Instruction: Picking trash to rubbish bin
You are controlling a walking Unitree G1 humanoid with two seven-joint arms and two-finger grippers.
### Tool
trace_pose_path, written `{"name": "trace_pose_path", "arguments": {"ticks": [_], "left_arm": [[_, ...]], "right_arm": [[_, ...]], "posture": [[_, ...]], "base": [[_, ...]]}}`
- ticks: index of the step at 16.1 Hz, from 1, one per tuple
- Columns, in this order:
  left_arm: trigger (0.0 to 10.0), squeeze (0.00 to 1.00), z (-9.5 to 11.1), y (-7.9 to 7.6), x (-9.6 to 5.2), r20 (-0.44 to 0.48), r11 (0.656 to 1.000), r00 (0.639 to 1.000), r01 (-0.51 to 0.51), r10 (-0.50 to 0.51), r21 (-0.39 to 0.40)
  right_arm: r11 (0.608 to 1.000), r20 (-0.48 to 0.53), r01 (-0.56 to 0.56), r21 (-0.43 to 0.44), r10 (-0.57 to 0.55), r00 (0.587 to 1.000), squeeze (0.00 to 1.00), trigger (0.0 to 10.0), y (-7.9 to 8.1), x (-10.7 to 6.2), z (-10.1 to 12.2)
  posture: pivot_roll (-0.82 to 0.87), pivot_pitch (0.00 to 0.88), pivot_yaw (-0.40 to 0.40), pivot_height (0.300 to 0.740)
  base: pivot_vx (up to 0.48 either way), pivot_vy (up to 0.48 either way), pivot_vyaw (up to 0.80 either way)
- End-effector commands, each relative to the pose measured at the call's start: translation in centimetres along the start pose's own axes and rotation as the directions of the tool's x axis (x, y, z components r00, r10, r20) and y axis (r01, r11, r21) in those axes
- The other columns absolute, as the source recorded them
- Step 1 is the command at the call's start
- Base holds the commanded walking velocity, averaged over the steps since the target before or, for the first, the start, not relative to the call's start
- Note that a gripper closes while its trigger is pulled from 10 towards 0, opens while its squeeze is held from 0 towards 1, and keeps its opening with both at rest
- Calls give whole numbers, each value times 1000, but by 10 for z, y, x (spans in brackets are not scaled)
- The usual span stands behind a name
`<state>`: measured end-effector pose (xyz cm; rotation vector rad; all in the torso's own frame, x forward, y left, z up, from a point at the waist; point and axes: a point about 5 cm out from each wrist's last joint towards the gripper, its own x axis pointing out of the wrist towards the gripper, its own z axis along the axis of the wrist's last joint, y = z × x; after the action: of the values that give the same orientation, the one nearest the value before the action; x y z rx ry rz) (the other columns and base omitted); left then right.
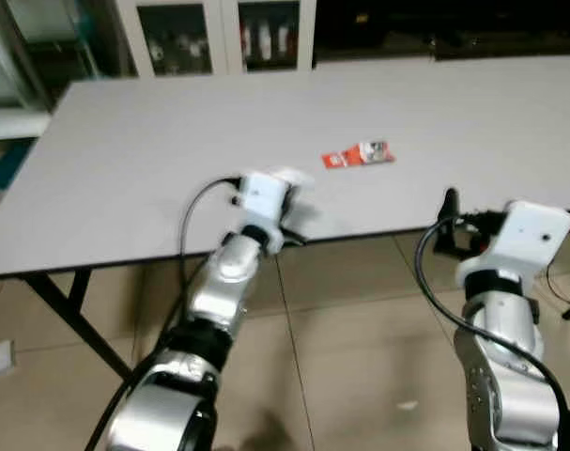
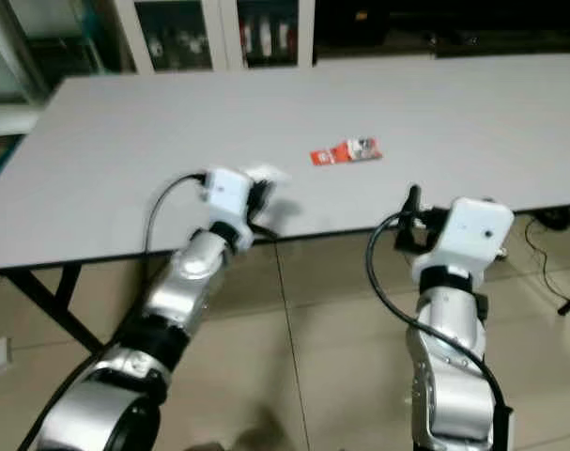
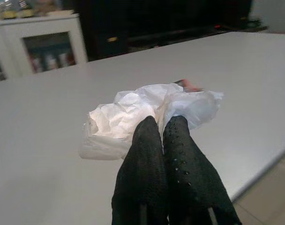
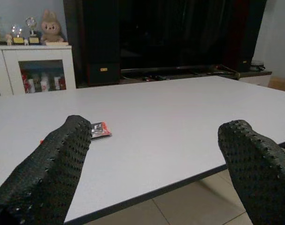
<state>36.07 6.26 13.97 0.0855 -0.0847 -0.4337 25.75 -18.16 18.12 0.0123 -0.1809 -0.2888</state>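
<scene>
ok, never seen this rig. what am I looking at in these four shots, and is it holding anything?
It is a walking humanoid with two silver arms, each ending in a two-fingered black claw. The two wide pictures come from the stereo camera on its head, looking down at a grey table. The other two come from cameras on its wrists, looking along each claw's fingers. The left claw is shut on a crumpled white tissue at the near table edge. The right claw is open, holding nothing, near the table's edge. Farther back on the table lies a red wrapper. Cabinets stand behind the table.
</scene>
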Motion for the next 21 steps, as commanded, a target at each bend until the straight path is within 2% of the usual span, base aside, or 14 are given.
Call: {"name": "trace_pose_path", "arguments": {"ticks": [1,9,14,21], "left_arm": [[0,0,2,5,1,1,1000,1000,7,-7,14],[0,0,2,2,1,1,1000,1000,31,-31,4],[0,0,0,-1,0,-6,999,999,49,-49,-3],[0,0,-3,-1,-2,-30,998,997,67,-67,-4]], "right_arm": [[1000,-11,-22,21,22,1000,0,10000,7,2,1],[999,-17,-32,5,32,999,0,10000,12,3,0],[999,-62,-8,50,11,998,0,10000,12,7,-4],[998,-75,10,55,-6,997,0,10000,13,7,-8]], "posture": [[64,59,13,740],[64,67,20,740],[66,71,17,740],[69,76,18,740]], "base": [[480,0,0],[480,0,0],[480,0,0],[425,0,0]]}}
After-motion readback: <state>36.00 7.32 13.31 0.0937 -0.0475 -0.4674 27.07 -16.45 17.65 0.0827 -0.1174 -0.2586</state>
